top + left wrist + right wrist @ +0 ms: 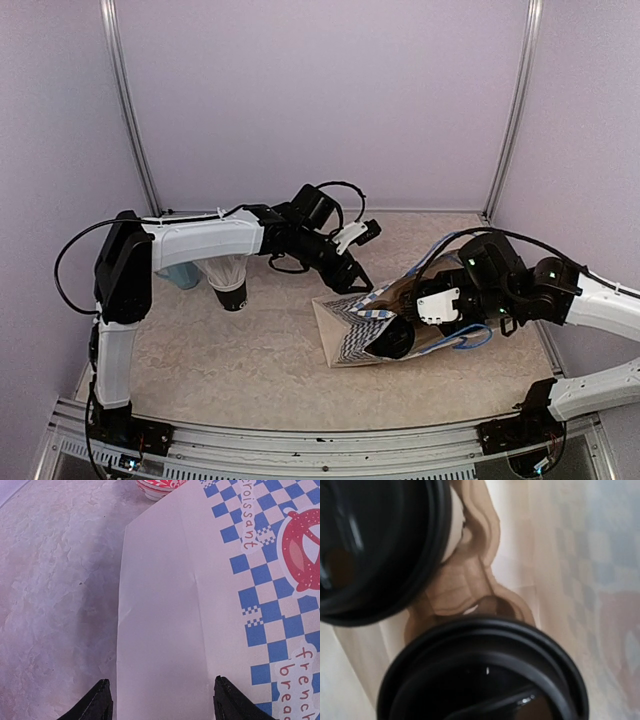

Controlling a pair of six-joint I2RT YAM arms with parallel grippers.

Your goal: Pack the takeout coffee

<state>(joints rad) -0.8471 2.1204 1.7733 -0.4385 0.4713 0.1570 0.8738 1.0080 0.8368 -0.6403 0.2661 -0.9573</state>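
The paper bag (345, 335) lies on its side in the middle of the counter (250, 360), its blue checked print facing up. The left end effector (162, 702) hangs just over the plain white part of the bag (165, 605), its two fingers spread wide with nothing between them. A red and white bowl (159, 486) shows at the far edge of that view.

The right end effector (436, 302) is at the bag's open mouth; whether it grips anything I cannot tell, as its fingers do not show. Its camera looks onto the two coffee cups (375, 545), seen only as round black lids, one at upper left and one at the bottom (480, 680). They sit in a brown cardboard carrier (465, 585), with the pale bag paper (570, 580) close beside them
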